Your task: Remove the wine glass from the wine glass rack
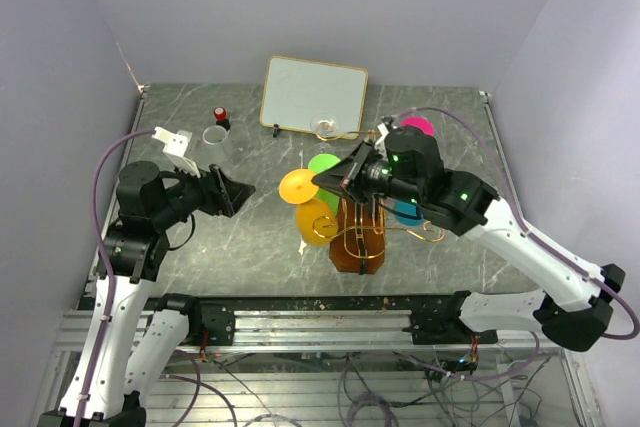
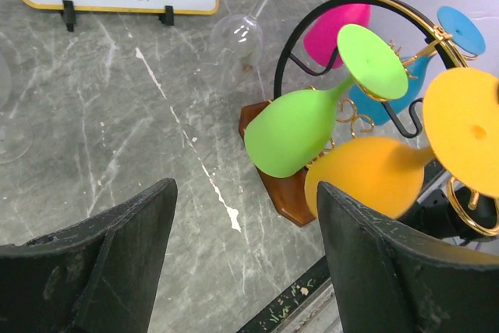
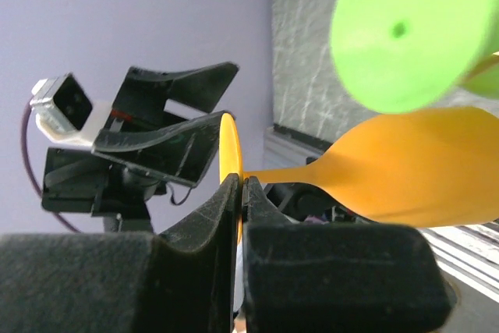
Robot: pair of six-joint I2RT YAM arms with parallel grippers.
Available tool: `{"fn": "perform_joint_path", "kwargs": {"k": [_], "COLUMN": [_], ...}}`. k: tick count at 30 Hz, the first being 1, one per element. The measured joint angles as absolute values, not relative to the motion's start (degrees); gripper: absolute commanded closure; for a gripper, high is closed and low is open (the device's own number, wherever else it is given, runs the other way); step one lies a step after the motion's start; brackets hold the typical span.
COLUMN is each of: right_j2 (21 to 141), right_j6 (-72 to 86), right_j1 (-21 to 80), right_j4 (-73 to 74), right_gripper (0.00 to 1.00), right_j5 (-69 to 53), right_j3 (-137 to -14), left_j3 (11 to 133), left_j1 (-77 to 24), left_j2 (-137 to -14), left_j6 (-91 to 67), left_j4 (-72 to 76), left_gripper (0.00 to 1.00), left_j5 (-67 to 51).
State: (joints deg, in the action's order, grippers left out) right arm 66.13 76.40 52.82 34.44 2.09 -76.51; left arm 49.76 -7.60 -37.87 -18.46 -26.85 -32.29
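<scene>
Table (image 1: 250,237): grey marbled slab filling the middle of the overhead view, with both arm bases along its bottom edge.
Right arm (image 1: 520,237): white and black, it reaches from the lower right toward the centre of the overhead view, above the rack.
Left arm (image 1: 140,217): it rises at the lower left, with its wrist pointing right toward the centre.
White framed board (image 1: 314,95): stands upright on two small black feet at the upper middle of the table.
Wine glass rack (image 1: 358,247): a brown wooden body with gold wire arms, it stands just below centre, in front of the board.
Orange wine glass (image 2: 366,173): in the left wrist view it hangs tilted at the rack's near side, bowl low and round foot high at the right edge. I cannot tell whether its stem sits in a wire arm.
Green wine glass (image 2: 292,130): tilted just above and left of the orange one, its bowl over the wooden base.
Pink wine glass (image 2: 339,29): at the upper right, behind the green one.
Blue wine glass (image 2: 382,99): partly hidden behind the green glass's foot.
Clear wine glass (image 2: 238,33): hangs at the upper middle, near the board.
Right claw (image 3: 242,185): pressed together on the rim of the orange glass's foot.
Left claw (image 2: 243,200): spread wide, with bare table showing between its fingers, left of the rack.
Small clear cup (image 1: 214,135): upper left, just beside a red-topped item (image 1: 220,115).
</scene>
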Motion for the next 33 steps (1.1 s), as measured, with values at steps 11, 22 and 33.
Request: {"fn": "perform_joint_path", "kwargs": {"k": [11, 22, 33], "right_j2": [71.6, 66.8, 54.8], "right_j6": [78.6, 79.8, 76.3], "right_j1": [52.8, 52.7, 51.9], "right_j4": [21.0, 1.7, -2.9], "right_gripper": [1.00, 1.00, 1.00], "right_j5": [-13.6, -13.9, -0.7], "right_j3": [-77.8, -71.0, -71.0], "left_j3": [49.9, 60.2, 67.4], "left_j1": [-7.6, -7.6, -7.6], "left_j2": [-35.8, -37.2, -33.6], "left_j6": [-19.2, -28.0, -46.9], "left_j4": [-29.3, -39.8, -35.9], "left_gripper": [0.19, 0.13, 0.03], "left_j5": [-23.2, -12.1, -19.4]}}
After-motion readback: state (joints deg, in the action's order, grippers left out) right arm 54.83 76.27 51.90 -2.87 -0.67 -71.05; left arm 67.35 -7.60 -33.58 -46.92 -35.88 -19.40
